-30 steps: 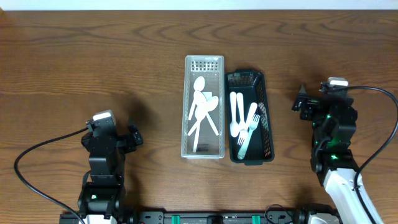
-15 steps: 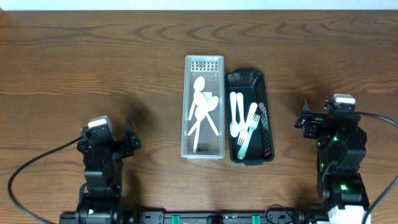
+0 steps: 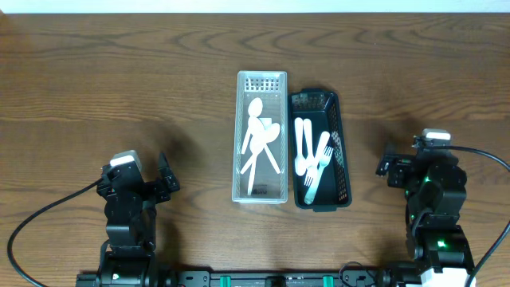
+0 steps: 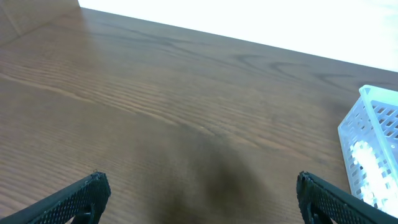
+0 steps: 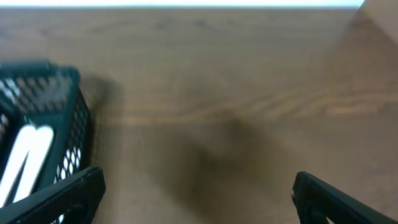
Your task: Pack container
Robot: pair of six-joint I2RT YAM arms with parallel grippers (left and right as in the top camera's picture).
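Left arm (image 3: pixel 126 199) and right arm (image 3: pixel 430 187) drew back toward near edge | jaws spread, empty | spoons (image 3: pixel 256 108) likely light, stiff, slick: pinch handle mid-length

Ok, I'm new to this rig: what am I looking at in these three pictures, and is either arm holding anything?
The wide picture looks straight down on a wooden table. Two robot arms sit at its near edge, each ending in a two-finger pincer. The left pincer and right pincer are both open and hold nothing. The other two pictures come from cameras on the wrists; the dark tips in their lower corners are each arm's own fingers. In the middle stand a clear tray and, beside it toward the right arm, a black mesh basket. Both hold white plastic cutlery.
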